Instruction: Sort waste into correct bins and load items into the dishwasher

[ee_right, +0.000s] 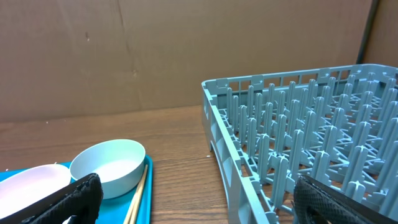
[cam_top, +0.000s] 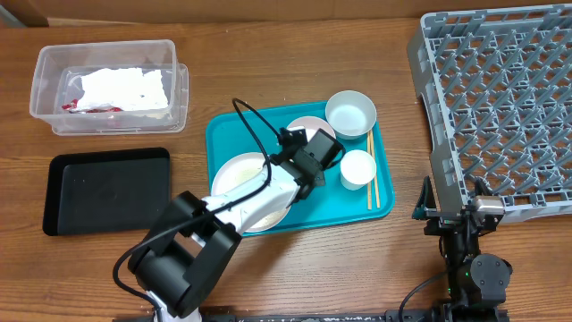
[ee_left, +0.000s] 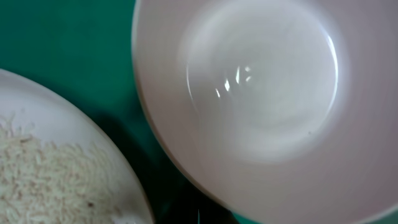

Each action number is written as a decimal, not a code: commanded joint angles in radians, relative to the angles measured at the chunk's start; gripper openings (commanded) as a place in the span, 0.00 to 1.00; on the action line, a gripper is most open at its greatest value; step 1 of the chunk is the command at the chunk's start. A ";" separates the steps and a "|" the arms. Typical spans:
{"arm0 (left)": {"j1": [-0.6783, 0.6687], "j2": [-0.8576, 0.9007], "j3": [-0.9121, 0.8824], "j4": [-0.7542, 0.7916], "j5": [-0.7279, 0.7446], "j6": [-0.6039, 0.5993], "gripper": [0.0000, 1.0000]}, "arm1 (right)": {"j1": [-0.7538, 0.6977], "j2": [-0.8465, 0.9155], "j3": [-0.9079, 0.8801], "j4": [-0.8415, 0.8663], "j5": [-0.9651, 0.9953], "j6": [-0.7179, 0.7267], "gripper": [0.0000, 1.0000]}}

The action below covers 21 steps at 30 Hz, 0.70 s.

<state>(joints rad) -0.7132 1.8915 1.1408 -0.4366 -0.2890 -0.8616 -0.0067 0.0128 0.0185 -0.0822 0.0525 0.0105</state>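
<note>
Overhead, a brown wood-grain desk (cam_top: 268,54) fills the frame. By its far left corner stands the clear tub (cam_top: 45,89), holding crumpled napkins (cam_top: 121,88) and a red wrapper (cam_top: 71,107). The black tray (cam_top: 107,190) lies just nearer, along the left edge. The teal tray (cam_top: 223,139) sits mid-desk. The grey dish rack (cam_top: 500,98) takes the far right corner, cut off by the top and right of the frame. In the right wrist view a plain brown wall (ee_right: 124,50) rises behind the far edge.

On the teal tray, the grey-green bowl (cam_top: 350,114) is at the far right corner, with the white cup (cam_top: 357,168) just nearer and the chopsticks (cam_top: 371,170) along the right edge. The left arm lies across the white plate (cam_top: 234,174) and hides much of it. The left gripper (cam_top: 323,150) hangs over the pinkish bowl (cam_top: 304,123), of which only part of the rim shows from above. The left wrist view shows that bowl's empty inside and rice crumbs (ee_left: 43,168) on the plate, with the dark fingertips at the bottom edge. They are pressed together; whether they pinch anything cannot be told.

The right gripper (ee_right: 199,208) sits at the near right edge beside the rack. Its fingers (ee_right: 68,199) are spread wide and hold nothing.
</note>
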 commanded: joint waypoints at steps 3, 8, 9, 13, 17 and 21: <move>0.032 -0.006 0.038 -0.032 -0.005 0.069 0.04 | -0.002 -0.010 -0.011 0.005 0.006 -0.003 1.00; 0.029 -0.074 0.132 -0.145 -0.006 0.081 0.04 | -0.002 -0.010 -0.011 0.005 0.006 -0.003 1.00; 0.029 -0.090 0.150 -0.167 -0.006 0.081 0.04 | -0.002 -0.010 -0.011 0.005 0.006 -0.003 1.00; 0.023 -0.158 0.212 -0.239 0.019 0.081 0.04 | -0.002 -0.010 -0.011 0.005 0.006 -0.003 1.00; 0.023 -0.208 0.233 -0.340 0.200 0.081 0.19 | -0.002 -0.010 -0.011 0.005 0.006 -0.003 1.00; 0.012 -0.198 0.216 -0.461 0.342 0.080 0.40 | -0.002 -0.010 -0.011 0.005 0.006 -0.003 1.00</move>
<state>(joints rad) -0.6876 1.6810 1.3678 -0.8604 -0.0948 -0.7837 -0.0067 0.0128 0.0185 -0.0826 0.0525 0.0105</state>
